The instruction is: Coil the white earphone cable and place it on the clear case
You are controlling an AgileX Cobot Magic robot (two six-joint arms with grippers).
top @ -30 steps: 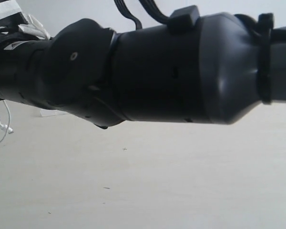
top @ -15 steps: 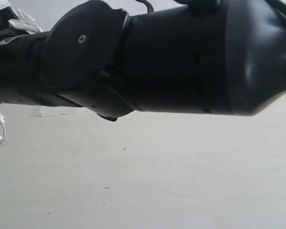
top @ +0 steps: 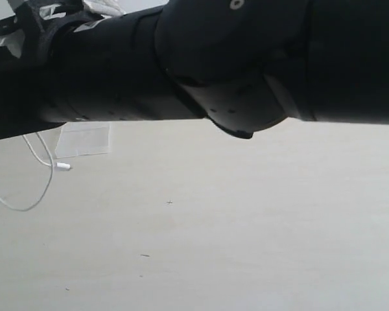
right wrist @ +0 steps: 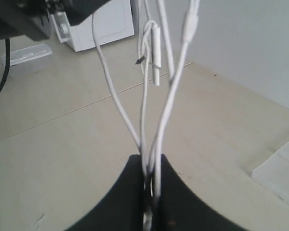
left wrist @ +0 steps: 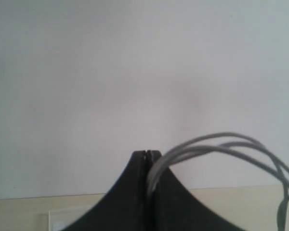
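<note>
My left gripper is shut on several strands of the white earphone cable, which arc out sideways from between its fingers. My right gripper is also shut on the cable, whose strands rise from its jaws to a small inline piece. In the exterior view the cable hangs in a loop at the left, with a small white end over the table. The clear case lies flat just behind that loop. Both grippers are out of sight in this view.
A thick black arm fills the top of the exterior view and hides what is behind it. In the right wrist view a white box and a clear flat box stand far off. A whitish flat slab lies at one edge.
The black arm has shifted up and to the right in the exterior view. This uncovers the clear case. The cable loop now hangs further right and lower.
</note>
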